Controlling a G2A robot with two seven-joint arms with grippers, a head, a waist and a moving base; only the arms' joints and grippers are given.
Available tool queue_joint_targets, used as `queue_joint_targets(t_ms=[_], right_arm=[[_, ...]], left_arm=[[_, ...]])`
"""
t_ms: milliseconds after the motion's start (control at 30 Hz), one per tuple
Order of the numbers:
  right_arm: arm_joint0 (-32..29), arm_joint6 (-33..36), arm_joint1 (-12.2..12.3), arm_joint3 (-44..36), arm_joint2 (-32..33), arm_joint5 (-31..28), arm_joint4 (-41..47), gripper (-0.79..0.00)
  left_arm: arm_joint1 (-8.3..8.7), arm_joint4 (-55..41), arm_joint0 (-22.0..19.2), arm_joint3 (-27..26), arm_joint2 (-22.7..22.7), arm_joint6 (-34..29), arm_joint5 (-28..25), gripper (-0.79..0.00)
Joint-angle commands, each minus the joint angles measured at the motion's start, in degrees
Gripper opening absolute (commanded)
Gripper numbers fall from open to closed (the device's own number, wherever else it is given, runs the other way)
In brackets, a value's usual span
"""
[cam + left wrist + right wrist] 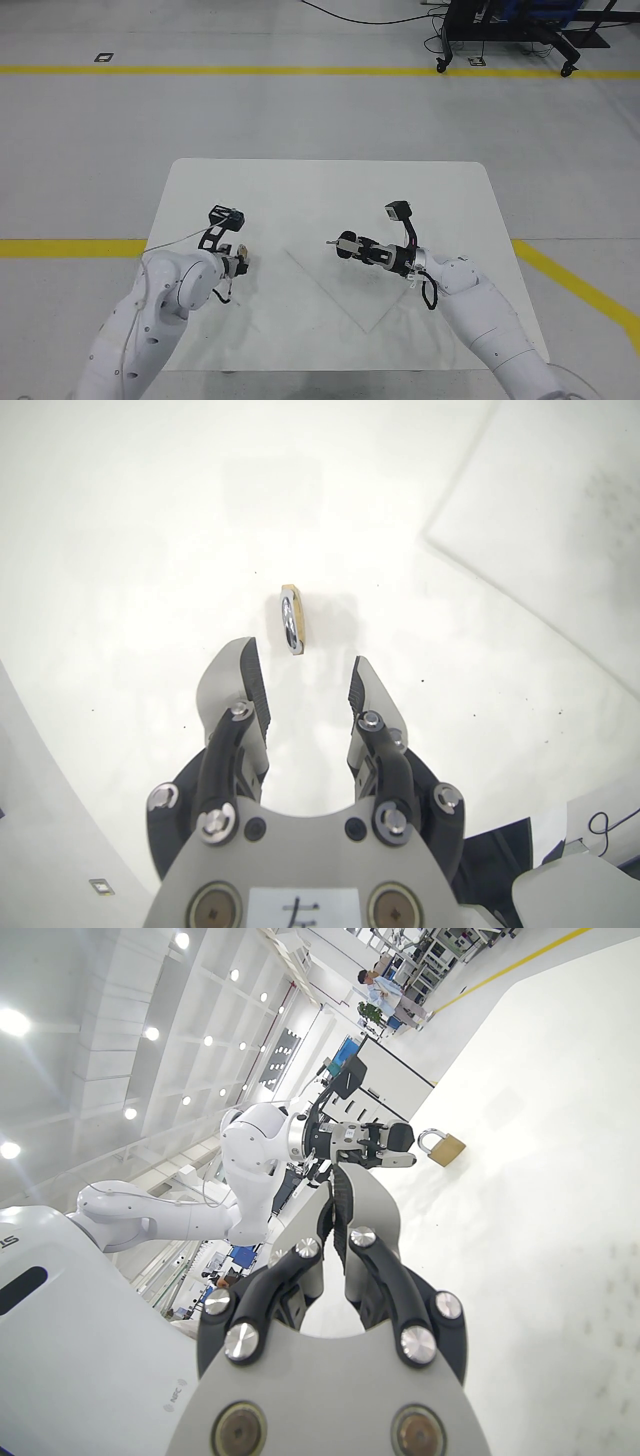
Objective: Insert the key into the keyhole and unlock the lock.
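- The brass padlock sits on the white table, apparently on edge. The left gripper hangs just by its steel shackle with jaws wide, not touching it.
- The right gripper is well apart from it, jaws pinched tight on what looks like the key, a thin sliver poking out.
- I'd judge the padlock dense, rigid and smooth, and likely to skid or topple. Clamp it across the flat brass faces, leaving the keyhole end free.

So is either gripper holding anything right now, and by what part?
Right gripper is shut on the key, apparently by its head; the shaft pokes out. Left gripper is open, holding nothing.
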Motion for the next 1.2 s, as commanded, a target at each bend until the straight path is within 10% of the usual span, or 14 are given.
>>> queue_joint_targets(t_ms=[0,233,400,1167], right_arm=[[0.0,0.0,0.0,0.0,0.0,0.0,0.0,-0.785],[0.0,0.0,0.0,0.0,0.0,0.0,0.0,-0.785],[0.0,0.0,0.0,0.0,0.0,0.0,0.0,-0.785],[0.0,0.0,0.0,0.0,0.0,0.0,0.0,-0.785]], left_arm=[[-0.14,0.2,-0.6,1.2,0.4,1.2,-0.5,-0.437],[-0.69,-0.7,-2.8,4.4,2.0,2.3,-1.3,-0.474],[-0.85,-0.5,-3.2,5.2,2.3,2.5,-1.4,-0.785],[-1.32,-0.1,-3.1,5.8,1.9,2.5,-0.1,-0.785]])
